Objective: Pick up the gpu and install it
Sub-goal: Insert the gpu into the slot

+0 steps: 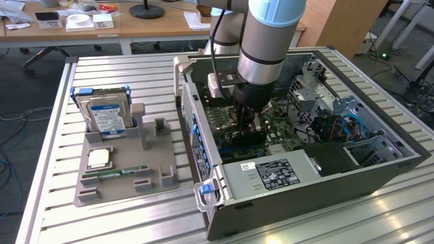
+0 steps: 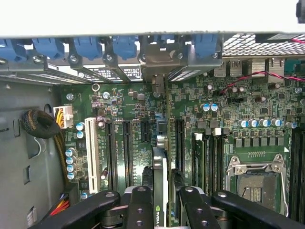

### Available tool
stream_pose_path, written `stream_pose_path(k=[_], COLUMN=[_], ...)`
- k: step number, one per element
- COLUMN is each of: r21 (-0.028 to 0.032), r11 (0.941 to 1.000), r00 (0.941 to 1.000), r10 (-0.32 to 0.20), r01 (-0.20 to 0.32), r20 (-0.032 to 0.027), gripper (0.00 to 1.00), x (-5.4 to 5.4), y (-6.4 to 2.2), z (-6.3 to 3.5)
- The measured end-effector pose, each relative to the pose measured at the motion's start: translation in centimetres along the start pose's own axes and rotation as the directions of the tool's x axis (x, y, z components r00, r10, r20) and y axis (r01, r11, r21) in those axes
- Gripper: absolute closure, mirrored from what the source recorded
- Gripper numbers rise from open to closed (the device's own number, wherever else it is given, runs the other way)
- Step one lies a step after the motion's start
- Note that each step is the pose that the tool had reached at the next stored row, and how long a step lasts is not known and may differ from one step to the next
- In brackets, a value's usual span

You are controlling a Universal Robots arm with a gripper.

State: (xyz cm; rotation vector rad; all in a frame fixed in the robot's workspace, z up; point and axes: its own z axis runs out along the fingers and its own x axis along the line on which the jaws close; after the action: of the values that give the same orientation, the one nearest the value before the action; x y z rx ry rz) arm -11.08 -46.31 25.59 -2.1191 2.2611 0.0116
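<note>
The gpu stands on edge between my jaws, which are drawn narrow and clamped on its two flat faces near the upper edge. What looks like its metal bracket reaches ahead of my jaws to the row of blue card clips at the rear wall of the case. I judge it a light, stiff, thin board but a fragile one. A pinch on the faces close to the top edge keeps pressure off the contact edge and stops the board flexing. Directly beneath my jaws lie the dark expansion slots of the motherboard, with the CPU socket off to one side. Well away from my jaws, outside the computer case, a hard drive stands in a grey holder on the tabletop.
</note>
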Motion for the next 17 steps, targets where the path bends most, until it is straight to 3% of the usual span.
stream_pose_path(k=[17], r21=[0.0003], r11=[1.0], r00=[1.0], r10=[0.007], r01=[-0.007], r20=[-0.0001], gripper=[0.74], x=[-0.05], y=[0.01], z=[0.01])
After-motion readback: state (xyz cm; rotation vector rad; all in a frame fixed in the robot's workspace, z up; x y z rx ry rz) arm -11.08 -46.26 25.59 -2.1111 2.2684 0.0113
